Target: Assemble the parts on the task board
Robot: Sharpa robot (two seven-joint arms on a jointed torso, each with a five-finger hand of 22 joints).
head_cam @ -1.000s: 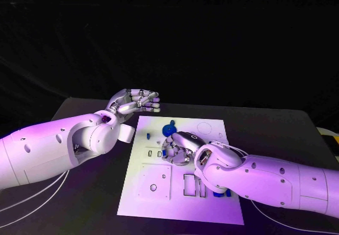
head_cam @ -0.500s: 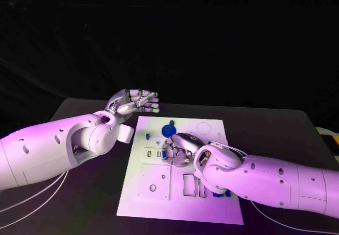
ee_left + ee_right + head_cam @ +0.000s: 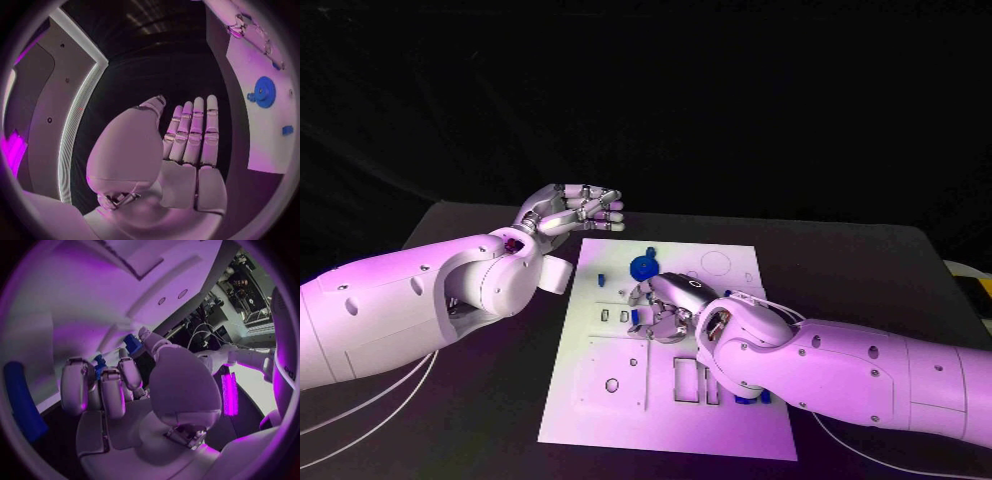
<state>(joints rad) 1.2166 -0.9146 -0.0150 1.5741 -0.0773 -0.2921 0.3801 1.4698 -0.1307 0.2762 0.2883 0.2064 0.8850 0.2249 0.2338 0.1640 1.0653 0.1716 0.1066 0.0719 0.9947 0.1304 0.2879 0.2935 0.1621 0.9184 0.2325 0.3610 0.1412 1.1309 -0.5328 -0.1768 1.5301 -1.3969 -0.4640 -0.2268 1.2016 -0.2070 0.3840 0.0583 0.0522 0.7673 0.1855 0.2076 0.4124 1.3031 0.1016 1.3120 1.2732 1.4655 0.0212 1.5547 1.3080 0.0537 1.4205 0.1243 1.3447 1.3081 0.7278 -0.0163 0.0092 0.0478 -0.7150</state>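
Note:
The white task board (image 3: 610, 400) lies in the middle of the black table. My right hand (image 3: 664, 305) is low over the board's middle, fingers curled. In the right wrist view a small blue part (image 3: 132, 344) shows beyond its thumb and fingertips (image 3: 100, 377). A blue gear (image 3: 643, 266) stands on the board just beyond that hand, with a small blue piece (image 3: 602, 278) to its left. My left hand (image 3: 574, 210) hovers above the board's far left corner and holds nothing. The left wrist view shows its fingers (image 3: 194, 130) stretched out, with the gear (image 3: 265, 91) off to one side.
More blue parts (image 3: 751, 396) lie at the board's right edge beside my right forearm. A long blue piece (image 3: 22, 400) lies on the board near the right hand. Rectangular slots (image 3: 687, 378) and round holes (image 3: 615, 382) are cut in the near half.

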